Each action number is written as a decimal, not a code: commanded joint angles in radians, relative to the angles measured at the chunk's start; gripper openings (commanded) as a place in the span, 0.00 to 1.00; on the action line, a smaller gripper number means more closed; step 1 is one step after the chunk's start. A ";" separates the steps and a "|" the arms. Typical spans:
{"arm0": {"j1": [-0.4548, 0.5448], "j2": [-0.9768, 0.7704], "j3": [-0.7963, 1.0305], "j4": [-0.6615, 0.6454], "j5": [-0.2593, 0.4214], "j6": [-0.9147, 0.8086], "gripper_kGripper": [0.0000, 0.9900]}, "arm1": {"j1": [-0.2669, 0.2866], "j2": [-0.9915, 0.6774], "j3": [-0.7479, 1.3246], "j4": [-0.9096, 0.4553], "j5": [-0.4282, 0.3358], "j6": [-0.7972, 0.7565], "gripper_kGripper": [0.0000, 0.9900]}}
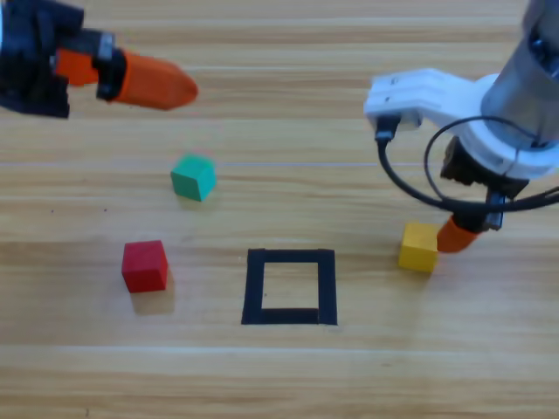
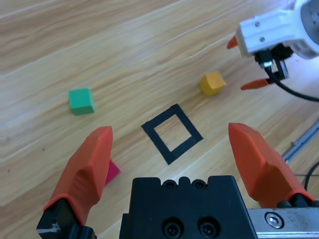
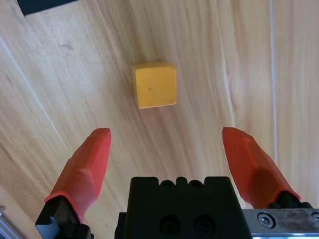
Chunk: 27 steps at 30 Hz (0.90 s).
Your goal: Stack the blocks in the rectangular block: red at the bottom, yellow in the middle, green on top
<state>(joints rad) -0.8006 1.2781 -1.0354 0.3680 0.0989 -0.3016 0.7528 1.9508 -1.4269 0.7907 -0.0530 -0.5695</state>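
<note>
Jaws of your right claw [image 3: 167, 142] stand spread wide, low over the surface [image 1: 367, 375] just beside the yellow cube [image 1: 419, 247], gripping nothing. Your left claw [image 2: 172, 149], also spread, waits top left. Red cube [image 1: 145, 265] and green cube [image 1: 193, 177] sit left of the empty tape square [image 1: 289, 286].

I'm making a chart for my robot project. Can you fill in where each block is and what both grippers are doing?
red block: on table, left of tape square
green block: on table, above red
yellow block: on table, right of square
square: nothing inside
left gripper: open, waiting top left
right gripper: open, beside yellow, not holding it
</note>
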 commanded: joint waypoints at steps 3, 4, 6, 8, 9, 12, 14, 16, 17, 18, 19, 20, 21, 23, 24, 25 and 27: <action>0.133 0.106 -0.066 0.141 0.021 -0.099 1.00 | -0.027 0.118 -0.018 0.032 0.073 -0.018 0.99; 0.140 0.124 -0.081 0.167 0.022 -0.114 1.00 | -0.027 0.126 -0.023 0.032 0.073 -0.018 0.99; 0.156 0.176 -0.118 0.223 0.022 -0.139 1.00 | -0.027 0.146 -0.035 0.032 0.073 -0.020 0.99; 0.167 0.242 -0.172 0.284 0.022 -0.166 1.00 | -0.033 0.165 -0.047 0.032 0.073 -0.020 0.99; 0.169 0.273 -0.203 0.316 0.027 -0.179 1.00 | -0.036 0.174 -0.053 0.032 0.073 -0.021 0.99; 0.173 0.380 -0.298 0.424 0.050 -0.231 1.00 | -0.041 0.201 -0.073 0.032 0.073 -0.027 0.99; 0.186 0.458 -0.351 0.488 0.056 -0.258 1.00 | -0.046 0.218 -0.083 0.032 0.073 -0.029 0.99; 0.190 0.564 -0.436 0.578 0.068 -0.294 1.00 | -0.049 0.230 -0.092 0.032 0.073 -0.029 0.99; 0.190 0.621 -0.485 0.625 0.076 -0.317 1.00 | -0.050 0.237 -0.095 0.032 0.073 -0.029 0.99; 0.190 0.673 -0.528 0.663 0.079 -0.340 1.00 | -0.053 0.243 -0.099 0.032 0.073 -0.030 0.99; 0.190 0.711 -0.558 0.687 0.081 -0.356 1.00 | -0.055 0.249 -0.101 0.032 0.073 -0.032 0.97; 0.190 0.742 -0.578 0.704 0.081 -0.375 1.00 | -0.055 0.255 -0.104 0.032 0.073 -0.033 0.96; 0.190 0.773 -0.595 0.717 0.081 -0.390 1.00 | -0.058 0.261 -0.107 0.033 0.071 -0.035 0.95; 0.190 0.804 -0.601 0.718 0.076 -0.399 1.00 | -0.058 0.273 -0.115 0.035 0.071 -0.036 0.93; 0.190 0.816 -0.600 0.718 0.068 -0.402 1.00 | -0.058 0.284 -0.121 0.036 0.071 -0.038 0.93; 0.190 0.825 -0.597 0.720 0.061 -0.404 1.00 | -0.058 0.295 -0.129 0.044 0.073 -0.038 0.91; 0.192 0.837 -0.591 0.718 0.048 -0.407 1.00 | -0.059 0.313 -0.147 0.059 0.073 -0.041 0.86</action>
<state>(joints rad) -0.6273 2.0548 -1.6375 1.0785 0.1682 -0.6901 0.7267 2.1679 -1.5424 0.8181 -0.0016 -0.6019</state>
